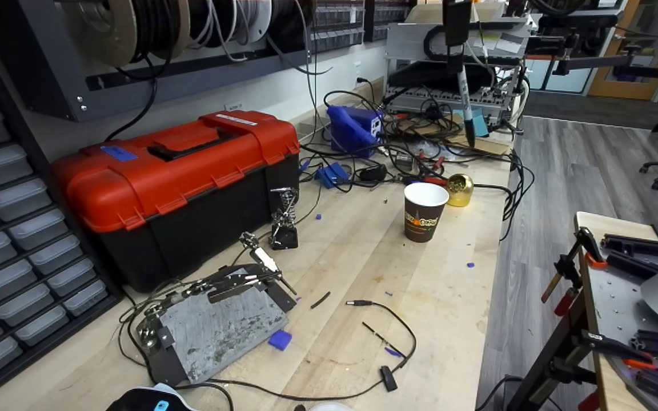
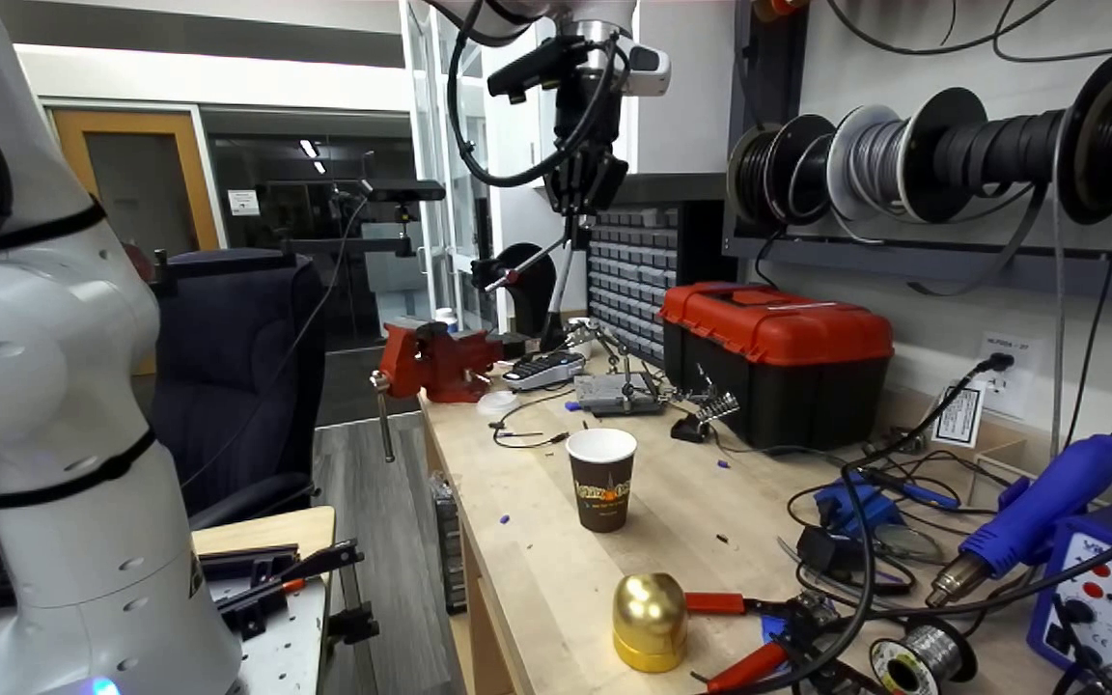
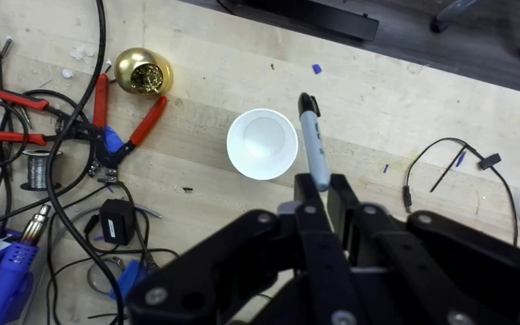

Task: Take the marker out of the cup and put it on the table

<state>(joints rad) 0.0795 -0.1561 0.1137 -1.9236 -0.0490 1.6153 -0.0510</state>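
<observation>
Black two-fingered tool [image 3: 321,183] is gripping slim grey, black-capped marker [image 3: 313,140], which is hanging beneath it; round brown-and-white paper cup [image 1: 424,220] is standing empty, lower than the tool; placing is likely needing slow lowering and tilting over bare pale-wood worktop [image 1: 449,319] before releasing.

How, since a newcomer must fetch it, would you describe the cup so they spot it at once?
Start at the big red-lidded black toolbox on the pale wooden workbench. Across from it, nearer the opposite long edge, the cup stands upright near a gold pot. Unlike that rounded pot, it tapers downward and is dark brown, with printed lettering, a white rim and white inside.
</observation>
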